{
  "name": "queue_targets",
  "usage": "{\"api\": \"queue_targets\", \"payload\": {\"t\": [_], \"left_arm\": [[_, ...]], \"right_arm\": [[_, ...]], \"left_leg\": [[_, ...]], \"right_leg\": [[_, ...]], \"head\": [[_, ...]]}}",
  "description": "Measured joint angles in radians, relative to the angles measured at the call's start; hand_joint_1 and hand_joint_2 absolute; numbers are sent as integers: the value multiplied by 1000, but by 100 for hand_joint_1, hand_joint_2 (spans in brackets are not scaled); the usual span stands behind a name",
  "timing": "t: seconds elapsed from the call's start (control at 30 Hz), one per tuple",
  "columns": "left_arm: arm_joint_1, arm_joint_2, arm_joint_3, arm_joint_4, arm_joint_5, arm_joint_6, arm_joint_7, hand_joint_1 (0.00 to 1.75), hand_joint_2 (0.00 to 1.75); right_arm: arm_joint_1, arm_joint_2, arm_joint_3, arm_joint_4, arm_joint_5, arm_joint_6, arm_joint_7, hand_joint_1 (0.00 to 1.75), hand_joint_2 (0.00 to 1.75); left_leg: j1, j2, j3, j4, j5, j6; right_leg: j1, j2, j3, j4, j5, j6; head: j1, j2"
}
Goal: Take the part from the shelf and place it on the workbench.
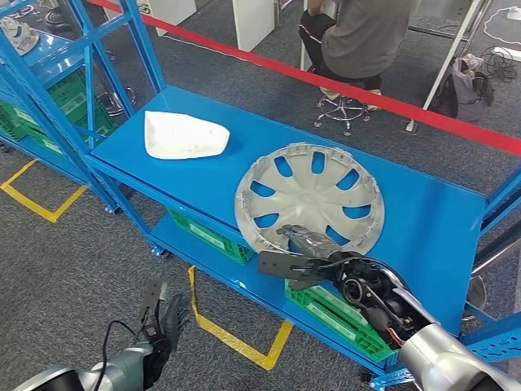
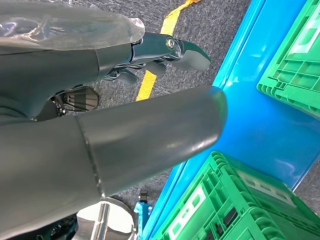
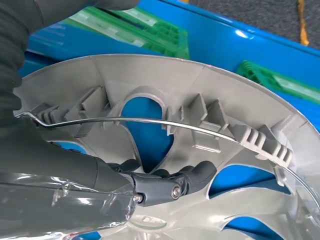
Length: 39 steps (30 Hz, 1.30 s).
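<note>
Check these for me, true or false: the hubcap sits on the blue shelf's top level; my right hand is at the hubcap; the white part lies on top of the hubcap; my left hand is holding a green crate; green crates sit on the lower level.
1. The hubcap sits on the top level of the blue shelf. True.
2. The right hand is at the hubcap's near rim. True; the right wrist view shows its fingers reaching into the hubcap's inner side.
3. The white part lies on top of the hubcap. False; it lies apart, on bare shelf.
4. The left hand holds a green crate. False; it hangs low over the carpet, holding nothing.
5. Green crates sit on the lower level. True.
</note>
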Motion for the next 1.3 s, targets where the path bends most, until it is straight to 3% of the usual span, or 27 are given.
{"api": "queue_targets", "payload": {"t": [0.3, 0.87, 1.3], "left_arm": [[-4, -7, 0, 0, 0, 3, 3, 0, 0], [-9, -9, 0, 0, 0, 3, 11, 0, 0], [-20, -18, 0, 0, 10, 12, 17, 0, 0]], "right_arm": [[0, 39, 7, 37, 12, -9, -12, 0, 175], [0, 56, 11, 59, 66, -40, -4, 0, 175], [25, 90, 26, 144, 289, -173, 48, 0, 175]], "left_leg": [[0, 0, 0, 0, 0, 0], [0, 0, 0, 0, 0, 0], [0, 1, 3, 0, 0, 0]], "right_leg": [[0, 0, 0, 0, 0, 0], [0, 1, 0, 0, 0, 0], [0, 0, 3, 0, 0, 0]], "head": [[0, 0], [0, 0], [0, 0]]}}
